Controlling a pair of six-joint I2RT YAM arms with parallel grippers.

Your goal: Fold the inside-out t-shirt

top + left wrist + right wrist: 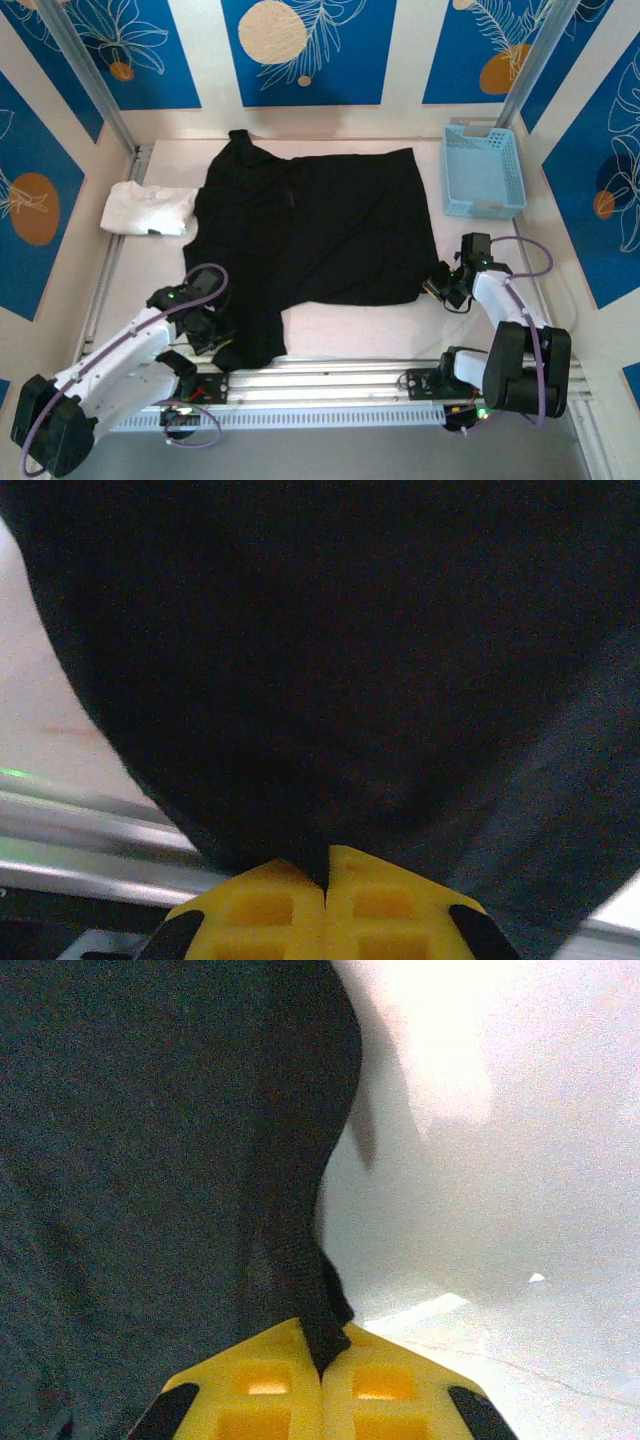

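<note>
The inside-out t-shirt [320, 225] lies spread over the middle of the table [360, 325], collar toward the left edge and hem toward the right edge. Most of it is flat. The near left part is drawn out into a narrow flap that reaches almost to the metal rail [340, 375] along the near edge.

That flap ends at the left gripper [225, 345]. In the left wrist view its yellow fingers [270, 905] are pressed together with a pinch of black cloth caught between the tips, and the fabric fans out wide above them. The right gripper [440, 285] sits at the shirt's near right corner. Its wrist view shows the same thing: fingers [385, 1385] closed tight on a thin fold of the hem edge, dark cloth to the left and bare pale table to the right.

So the right arm has the near corner of the hem and the left arm has the near sleeve. This looks like the start of a fold. With the grips at the two ends of the near side, that side could be lifted and carried toward the far side.

A folded white t-shirt [148, 210] rests just beside the black one's collar end, near the left edge. A light-blue basket [484, 175] stands at the far right corner, just clear of the shirt. Both are close enough that a wide swing of cloth might brush them.
</note>
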